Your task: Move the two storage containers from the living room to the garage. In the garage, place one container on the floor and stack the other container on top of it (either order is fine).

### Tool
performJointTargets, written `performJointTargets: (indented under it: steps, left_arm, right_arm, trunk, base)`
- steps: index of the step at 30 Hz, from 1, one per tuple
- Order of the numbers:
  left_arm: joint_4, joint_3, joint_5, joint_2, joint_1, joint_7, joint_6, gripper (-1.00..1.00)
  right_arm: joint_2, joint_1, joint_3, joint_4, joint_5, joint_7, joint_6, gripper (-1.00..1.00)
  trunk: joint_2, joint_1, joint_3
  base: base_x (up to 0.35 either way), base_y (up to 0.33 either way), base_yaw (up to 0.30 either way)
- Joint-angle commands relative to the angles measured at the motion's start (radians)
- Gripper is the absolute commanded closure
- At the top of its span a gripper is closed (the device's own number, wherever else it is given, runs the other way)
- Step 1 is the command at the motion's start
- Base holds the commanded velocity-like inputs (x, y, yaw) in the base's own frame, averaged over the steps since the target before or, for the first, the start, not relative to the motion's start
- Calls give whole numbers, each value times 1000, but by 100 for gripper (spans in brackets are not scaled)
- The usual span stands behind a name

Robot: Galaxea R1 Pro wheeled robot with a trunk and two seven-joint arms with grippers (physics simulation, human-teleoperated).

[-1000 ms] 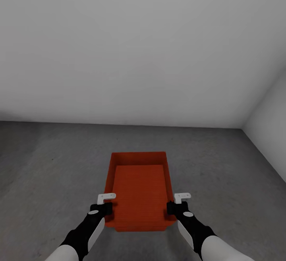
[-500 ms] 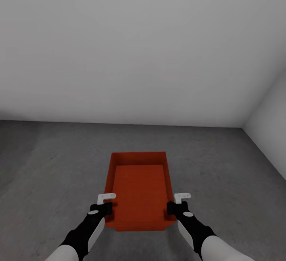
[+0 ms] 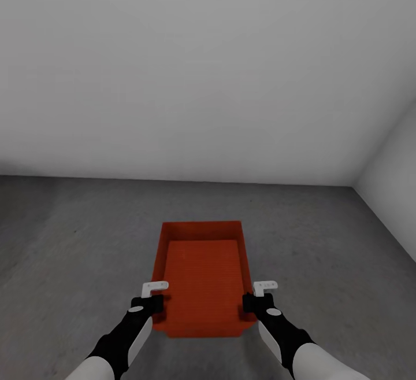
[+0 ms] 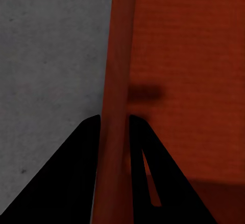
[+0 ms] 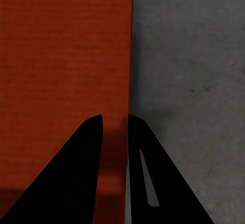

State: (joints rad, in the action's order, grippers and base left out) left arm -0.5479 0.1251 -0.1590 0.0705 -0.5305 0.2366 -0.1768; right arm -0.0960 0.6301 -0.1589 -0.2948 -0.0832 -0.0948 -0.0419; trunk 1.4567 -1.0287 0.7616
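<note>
One red-orange storage container (image 3: pixel 202 276) sits in the lower middle of the head view, open top up, over the dark grey floor (image 3: pixel 69 241) of the garage. My left gripper (image 3: pixel 157 302) is shut on its left wall near the front corner. My right gripper (image 3: pixel 249 302) is shut on the right wall opposite. In the left wrist view the container's wall (image 4: pixel 116 81) runs between the two dark fingers (image 4: pixel 76 173). The right wrist view has the other wall's edge (image 5: pixel 125 55) between its fingers (image 5: pixel 81 168). I cannot tell whether the container touches the floor.
A plain pale grey wall (image 3: pixel 190 67) rises straight ahead, meeting the floor about a container's length beyond the bin. A second pale wall (image 3: pixel 393 183) closes the right side. Bare floor spreads to the left and right of the container.
</note>
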Motion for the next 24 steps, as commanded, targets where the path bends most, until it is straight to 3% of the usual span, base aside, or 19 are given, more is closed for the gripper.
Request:
performJointTargets:
  steps: [1, 24]
  left_arm:
    - [-32, -6, 2, -2, -1, 14, -6, 100]
    - [-32, -5, 3, -1, -1, 15, -6, 100]
  right_arm:
    - [12, 0, 16, 3, -10, -83, -4, 100]
    - [12, 0, 16, 3, -10, -83, -6, 100]
  trunk:
    - [0, 0, 1]
    - [0, 0, 1]
  base:
    - [181, 0, 0]
    - [32, 0, 0]
